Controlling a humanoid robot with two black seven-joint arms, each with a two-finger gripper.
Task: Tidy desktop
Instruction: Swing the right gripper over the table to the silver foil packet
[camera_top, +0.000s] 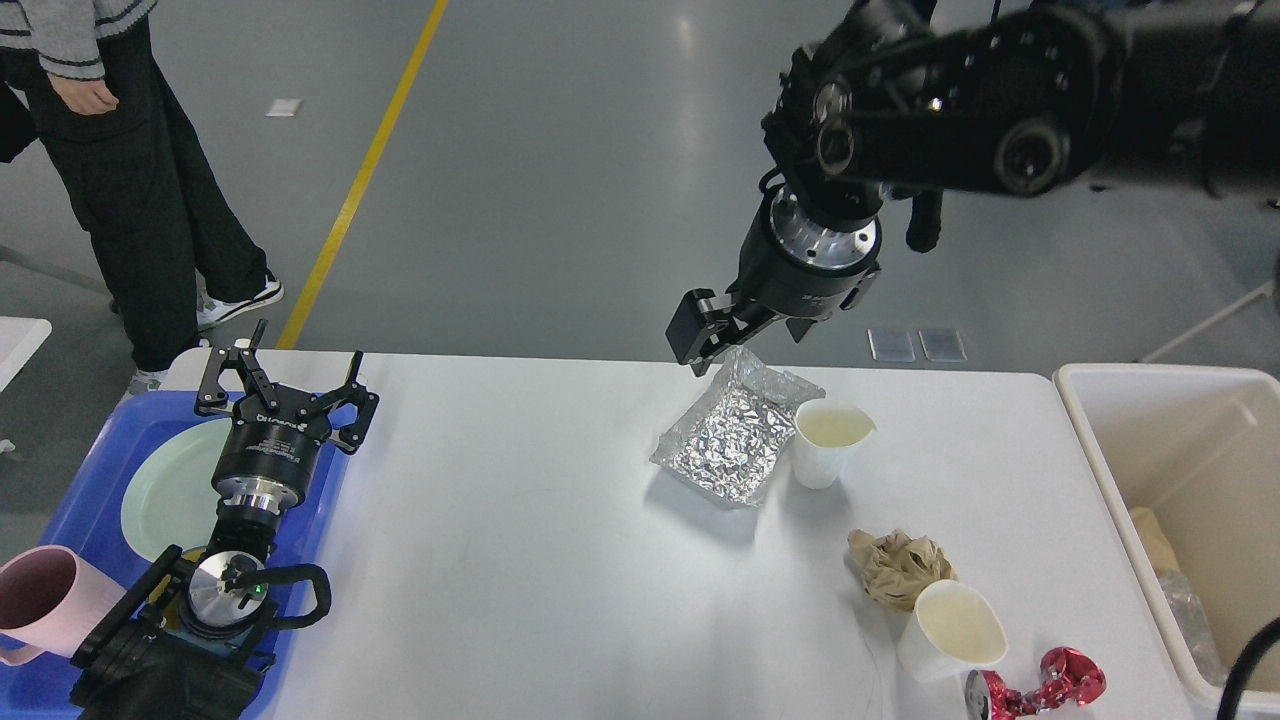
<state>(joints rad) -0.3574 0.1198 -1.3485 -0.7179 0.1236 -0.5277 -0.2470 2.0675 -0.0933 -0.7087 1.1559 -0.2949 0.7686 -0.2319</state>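
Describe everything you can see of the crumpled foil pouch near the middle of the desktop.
The foil pouch is a flat, roughly rectangular packet of shiny silver foil, heavily creased and dented, with its far edge bent upward. It lies flat, turned diagonally on the white desktop. Its right edge sits against a white paper cup. The right gripper hangs over the desktop; whether it touches the pouch cannot be told.

White desktop, blue tray, silver crinkled foil, pink mug.
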